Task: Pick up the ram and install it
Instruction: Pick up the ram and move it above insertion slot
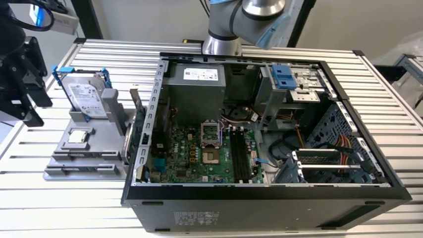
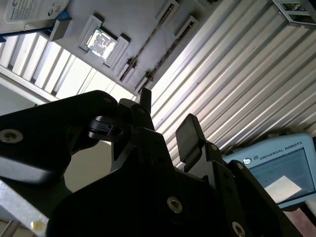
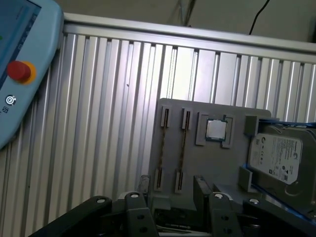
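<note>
While on edge, ram (image 3: 181, 148) just beyond spread fingers (image 3: 200, 186).

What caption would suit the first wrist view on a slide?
Open gripper facing the grey tray that holds ram, processor chip and hard drive.

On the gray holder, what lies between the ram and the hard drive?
The processor chip sits in its recess between the ram and the hard drive, as the first wrist view shows.
</note>
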Available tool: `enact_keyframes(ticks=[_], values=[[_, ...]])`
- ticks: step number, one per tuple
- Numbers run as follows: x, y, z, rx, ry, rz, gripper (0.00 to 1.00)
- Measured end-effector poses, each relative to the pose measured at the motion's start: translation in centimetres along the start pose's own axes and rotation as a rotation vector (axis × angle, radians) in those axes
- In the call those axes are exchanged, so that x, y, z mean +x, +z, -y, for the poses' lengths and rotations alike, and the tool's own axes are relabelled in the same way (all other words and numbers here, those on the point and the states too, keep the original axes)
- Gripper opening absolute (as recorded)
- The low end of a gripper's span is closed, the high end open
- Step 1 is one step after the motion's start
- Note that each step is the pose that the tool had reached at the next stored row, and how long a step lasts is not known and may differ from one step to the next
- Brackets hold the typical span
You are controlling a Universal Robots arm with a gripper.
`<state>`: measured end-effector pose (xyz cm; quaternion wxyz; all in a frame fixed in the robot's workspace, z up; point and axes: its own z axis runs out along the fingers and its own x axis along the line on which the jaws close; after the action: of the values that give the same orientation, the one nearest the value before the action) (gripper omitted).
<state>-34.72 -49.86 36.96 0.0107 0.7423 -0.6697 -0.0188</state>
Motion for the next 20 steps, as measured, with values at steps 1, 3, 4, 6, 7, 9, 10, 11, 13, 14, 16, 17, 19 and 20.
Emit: enact_keyframes(ticks=[1,3,4,6,7,9,10,11,13,14,16,17,19,20], values=[[0.00,0.02,0.00,-0.0001,0.000,-0.0001,1.00],[0.00,0.09,0.00,0.0000,0.000,0.0000,1.00],[0.00,0.11,0.01,-0.0001,0.000,0.0000,1.00],[0.00,0.18,0.01,0.0001,0.000,0.0000,1.00],[0.00,0.21,0.01,0.0001,0.000,0.0001,1.00],[0.00,0.28,0.01,0.0000,0.000,0.0000,1.00],[0.00,0.31,0.01,0.0000,0.000,0.0000,1.00],[0.01,0.34,0.01,0.0000,0.000,0.0000,1.00],[0.01,0.39,0.02,-0.0001,0.000,-0.0001,1.00],[0.01,0.43,0.02,-0.0001,0.000,0.0000,1.00],[0.01,0.48,0.02,-0.0001,0.000,0.0000,1.00],[0.01,0.51,0.02,-0.0001,0.000,0.0000,1.00],[0.01,0.57,0.03,0.0000,0.000,0.0000,1.00],[0.01,0.60,0.02,0.0000,0.000,0.0000,1.00]])
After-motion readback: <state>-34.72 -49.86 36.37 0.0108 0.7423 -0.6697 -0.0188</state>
